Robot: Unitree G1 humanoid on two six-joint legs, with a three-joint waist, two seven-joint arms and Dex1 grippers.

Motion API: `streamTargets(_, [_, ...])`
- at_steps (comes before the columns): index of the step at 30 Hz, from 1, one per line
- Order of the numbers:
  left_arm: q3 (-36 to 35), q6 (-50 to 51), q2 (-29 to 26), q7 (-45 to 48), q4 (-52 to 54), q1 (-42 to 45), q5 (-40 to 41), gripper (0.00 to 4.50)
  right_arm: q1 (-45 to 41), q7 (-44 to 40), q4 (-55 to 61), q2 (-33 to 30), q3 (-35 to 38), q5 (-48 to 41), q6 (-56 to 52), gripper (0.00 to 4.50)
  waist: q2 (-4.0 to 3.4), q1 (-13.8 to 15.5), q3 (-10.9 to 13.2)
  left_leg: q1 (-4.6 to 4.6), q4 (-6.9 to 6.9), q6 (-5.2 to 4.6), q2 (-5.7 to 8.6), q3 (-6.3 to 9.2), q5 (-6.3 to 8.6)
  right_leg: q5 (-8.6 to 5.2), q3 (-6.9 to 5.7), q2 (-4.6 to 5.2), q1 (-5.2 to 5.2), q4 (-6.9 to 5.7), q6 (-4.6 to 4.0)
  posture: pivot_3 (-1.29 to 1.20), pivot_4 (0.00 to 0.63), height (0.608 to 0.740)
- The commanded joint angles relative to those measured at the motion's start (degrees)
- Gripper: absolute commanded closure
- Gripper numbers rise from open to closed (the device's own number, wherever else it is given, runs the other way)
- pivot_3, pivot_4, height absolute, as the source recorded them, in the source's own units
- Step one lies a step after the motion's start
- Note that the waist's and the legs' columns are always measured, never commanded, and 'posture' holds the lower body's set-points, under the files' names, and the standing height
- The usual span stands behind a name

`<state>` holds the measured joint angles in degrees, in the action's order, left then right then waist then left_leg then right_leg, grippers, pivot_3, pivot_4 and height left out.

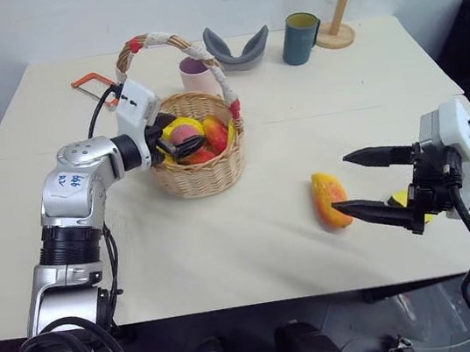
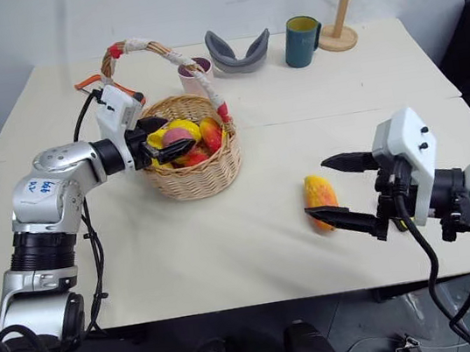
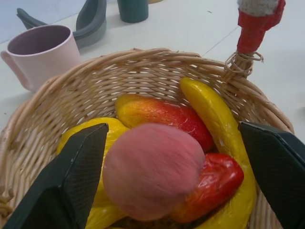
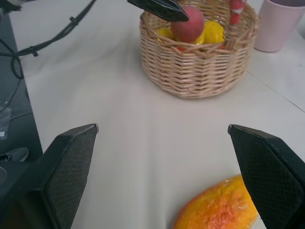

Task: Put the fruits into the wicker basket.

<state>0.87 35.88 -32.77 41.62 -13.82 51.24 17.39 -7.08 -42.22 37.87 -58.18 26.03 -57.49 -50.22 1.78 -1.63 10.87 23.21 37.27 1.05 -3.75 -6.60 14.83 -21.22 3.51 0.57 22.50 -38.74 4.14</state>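
Two jaws spread wide, peach in wicker basket, mango near right jaws, untouched

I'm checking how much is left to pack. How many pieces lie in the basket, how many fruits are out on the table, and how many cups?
In the wicker basket: 5 (peach, banana, orange-red fruit, red piece, yellow piece)
Out on the table: 1 (mango)
Cups: 2 (pink cup, teal mug)
Total: 8
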Motion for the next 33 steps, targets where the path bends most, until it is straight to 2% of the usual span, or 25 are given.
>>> streamTargets(1, [-5.7, 1.7, -2.9, 8.5, 7.9, -1.6, 8.5, 0.02, 4.4, 2.8, 1.7, 0.6, 6.6, -0.9, -1.8, 0.00, 0.00, 0.0, 0.0, 0.01, -0.01, 0.00, 0.00, 0.00, 0.00, 0.00, 0.00, 0.01, 0.00, -0.02, 0.00, 0.00, 0.150, 0.740])
streamTargets(4, [-8.3, 3.6, -7.1, 18.6, 15.6, -6.1, 16.3, 0.02, 10.1, 6.7, 2.2, 2.7, 10.6, -1.2, -4.1, 0.00, 0.00, -0.2, 0.0, 0.01, -0.08, 0.04, -0.05, -0.01, 0.01, -0.01, -0.02, -0.01, 0.02, -0.01, -0.01, 0.00, 0.150, 0.740])
streamTargets(9, [-7.4, 3.7, -10.8, 27.2, 22.5, -10.4, 21.4, 0.02, 15.3, 11.1, 1.5, 6.3, 9.1, 0.5, -4.7, 0.00, -0.01, -0.1, 0.0, -0.13, -0.01, 0.06, -0.02, 0.01, -0.08, -0.02, -0.02, -0.01, -0.11, -0.07, -0.04, 0.00, 0.150, 0.740])
streamTargets(12, [-6.0, 3.6, -11.6, 29.3, 25.4, -11.4, 22.2, 0.02, 13.3, 15.1, 0.4, 9.4, 6.9, -1.1, -5.3, 0.00, -0.01, -0.2, 0.0, -0.14, 0.03, -0.01, 0.03, 0.04, -0.09, 0.03, -0.01, -0.01, -0.16, -0.08, -0.03, 0.00, 0.150, 0.740])
streamTargets(20, [-1.1, -1.6, -10.7, 30.8, 26.6, -11.4, 18.7, 0.02, 2.8, 26.6, -7.1, 18.4, -5.3, 1.3, -8.9, 0.00, 0.01, -0.5, 0.0, -0.08, -0.08, -0.01, 0.03, 0.03, -0.09, 0.04, 0.06, -0.06, -0.03, -0.04, -0.03, 0.00, 0.150, 0.740])
streamTargets(28, [-0.4, -2.8, -10.0, 30.0, 25.6, -10.3, 18.0, 0.02, -3.7, 26.4, -14.7, 21.5, -13.2, 5.3, -10.6, 0.00, 0.01, -0.5, 0.0, -0.04, -0.09, -0.03, 0.03, 0.00, -0.08, 0.03, 0.06, -0.04, 0.01, -0.02, -0.05, 0.00, 0.150, 0.740])
streamTargets(31, [-0.8, -3.0, -10.1, 29.3, 25.5, -10.5, 17.9, 0.00, -4.9, 25.3, -15.1, 21.8, -15.4, 7.1, -9.7, 0.55, 0.01, -0.5, 0.0, -0.04, -0.09, -0.03, 0.03, 0.00, -0.07, 0.02, 0.06, -0.05, 0.02, -0.02, -0.05, 0.00, 0.150, 0.740])
streamTargets(33, [-1.1, -2.8, -10.2, 28.8, 25.5, -10.7, 18.1, 0.00, -5.6, 24.4, -14.8, 21.9, -16.1, 8.2, -8.5, 1.24, 0.01, -0.5, 0.0, -0.04, -0.10, -0.04, 0.02, 0.00, -0.07, 0.02, 0.06, -0.05, 0.02, -0.02, -0.05, 0.00, 0.150, 0.740])
